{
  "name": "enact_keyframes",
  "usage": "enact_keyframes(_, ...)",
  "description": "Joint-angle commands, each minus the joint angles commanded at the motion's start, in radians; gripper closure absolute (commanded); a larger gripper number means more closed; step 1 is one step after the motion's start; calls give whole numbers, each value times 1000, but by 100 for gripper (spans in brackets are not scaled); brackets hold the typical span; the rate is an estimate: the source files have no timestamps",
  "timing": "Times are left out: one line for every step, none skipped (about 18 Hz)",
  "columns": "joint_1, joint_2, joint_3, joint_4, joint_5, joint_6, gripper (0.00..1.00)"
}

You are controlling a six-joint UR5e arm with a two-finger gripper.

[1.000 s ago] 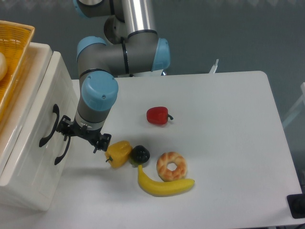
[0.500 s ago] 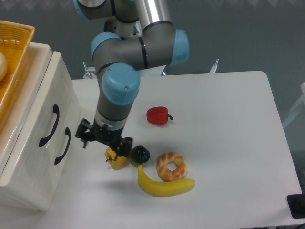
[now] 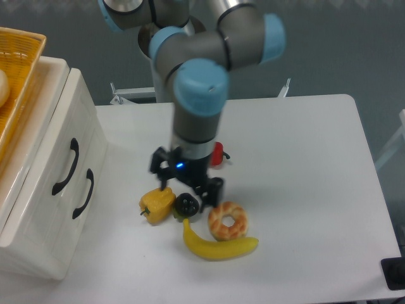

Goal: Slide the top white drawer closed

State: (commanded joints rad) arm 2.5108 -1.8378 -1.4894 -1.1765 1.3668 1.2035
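Top white drawer [image 3: 60, 149]: sitting at the left edge of the scene, uppermost of two in the small white cabinet [image 3: 31, 209], black arched handle [image 3: 65, 166] facing out over the surface

Drawer state: its front looks level with the lower drawer front [image 3: 85, 202] beneath it, no gap I can make out from here, so I'd judge it pushed home

Gripper [image 3: 186, 183]: hanging over the middle of the surface, well apart from the cabinet, touching neither handle

Jaws: empty as far as I can see, gripping nothing; the dark fingers are blurred, so whether they stand apart or together I cannot tell

Under the arm: a yellow pepper [image 3: 157, 204], a small black fruit [image 3: 186, 204], a glazed doughnut [image 3: 228, 221] and a banana [image 3: 219, 246] clustered below the gripper, with a red pepper [image 3: 219, 154] half hidden behind the wrist

On top of the cabinet: a yellow woven basket [image 3: 19, 95] at the left border, undisturbed by the look of it

Done: the closing itself, going by how flush that front sits

Left: little or nothing on the drawer; at most a check that it is seated all the way, which this angle does not settle

Risk right now: the arm is well above the toy food, but a careless sweep lower down could scatter it
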Motion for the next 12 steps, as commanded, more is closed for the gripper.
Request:
enact_keyframes(25, 12, -8, 0, 0, 60, 0)
enact_keyframes(46, 18, -14, -2, 0, 102, 0)
enact_keyframes(66, 25, -18, -2, 0, 131, 0)
enact_keyframes(87, 38, -28, -2, 0, 155, 0)
enact_keyframes(115, 49, -38, -3, 0, 184, 0)
enact_keyframes(135, 61, -52, -5, 0, 226, 0)
enact_keyframes(155, 72, -69, -5, 2, 275, 0)
enact_keyframes(175, 84, -84, -3, 2, 324, 0)
enact_keyframes(198, 95, -92, -5, 2, 365, 0)
enact_keyframes(212, 101, -100, -5, 2, 402, 0)
enact_keyframes(227, 109, -109, -5, 2, 431, 0)
enact_keyframes(242, 115, -120, -5, 2, 458, 0)
